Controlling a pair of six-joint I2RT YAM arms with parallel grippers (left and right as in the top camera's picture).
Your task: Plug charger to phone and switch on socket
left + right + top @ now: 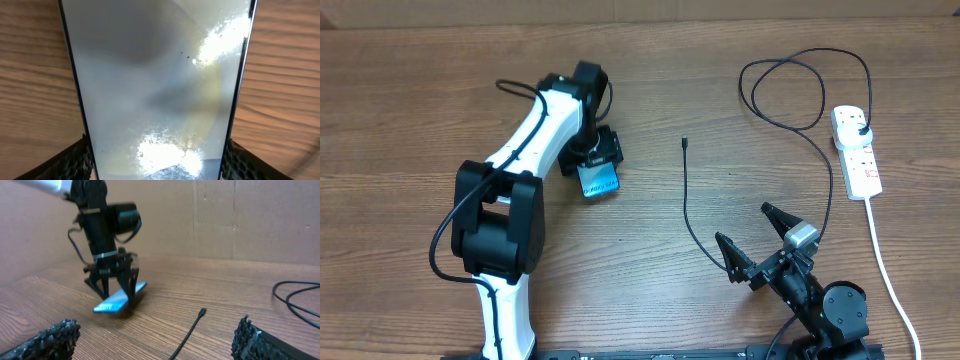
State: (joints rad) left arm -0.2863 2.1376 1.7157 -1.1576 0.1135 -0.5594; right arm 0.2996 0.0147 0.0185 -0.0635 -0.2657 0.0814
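The phone lies tilted left of centre, its light blue-white screen filling the left wrist view. My left gripper is shut on the phone, a black finger pressed against each long edge. From the right wrist view the phone slopes with its near end low to the table. The charger cable runs across the middle, its small connector tip lying free on the wood. Its plug end sits in the white socket at the right. My right gripper stands open near the front, over the cable, holding nothing.
The thick white cord runs from the socket to the front right edge. The charger cable loops at the back right. A brown cardboard wall stands behind the table.
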